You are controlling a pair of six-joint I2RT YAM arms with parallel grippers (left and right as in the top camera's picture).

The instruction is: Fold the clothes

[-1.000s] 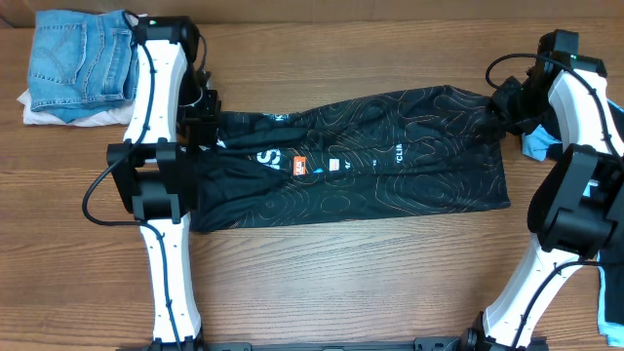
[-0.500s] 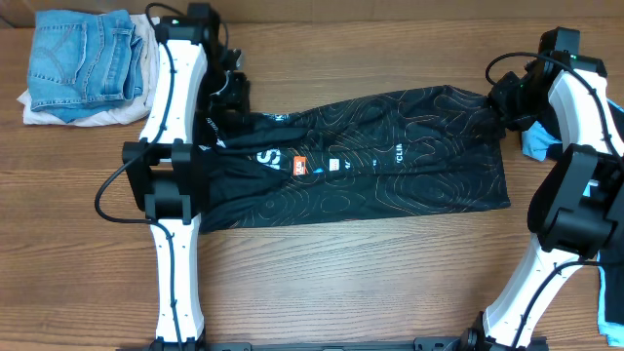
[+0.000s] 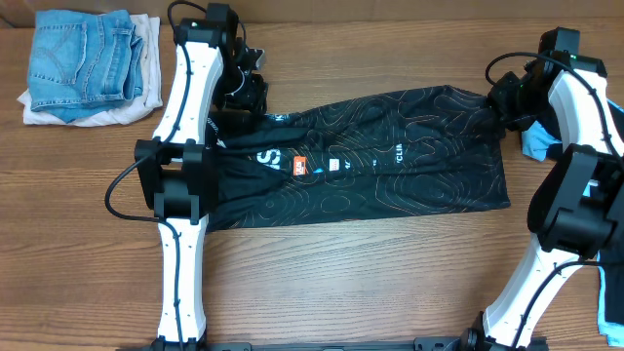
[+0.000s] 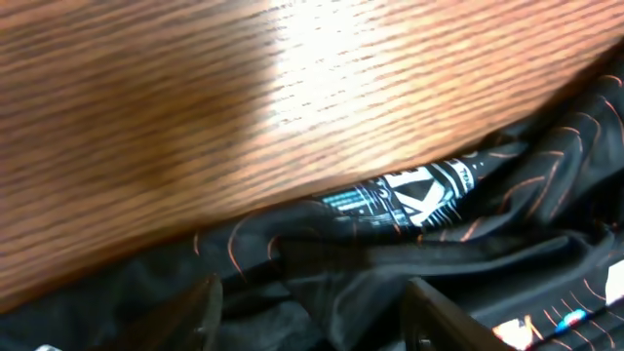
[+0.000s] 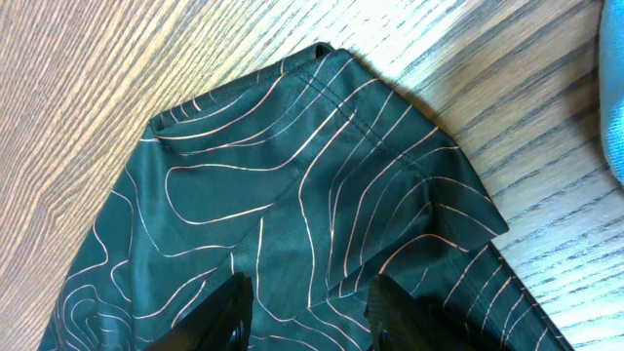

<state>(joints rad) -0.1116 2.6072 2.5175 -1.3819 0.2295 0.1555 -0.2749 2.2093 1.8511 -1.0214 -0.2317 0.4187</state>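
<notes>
Black jersey (image 3: 390,166) w/ thin orange contour lines.

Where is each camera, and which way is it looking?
Overhead: above the table, looking straight down on the jersey, the folded pile and both arms.
Left wrist: on the left arm, looking down at the jersey's edge; its jaws show at the bottom.
Right wrist: on the right arm, looking down at a jersey corner; its jaws show at the bottom.
All three views share the jersey and table.
</notes>
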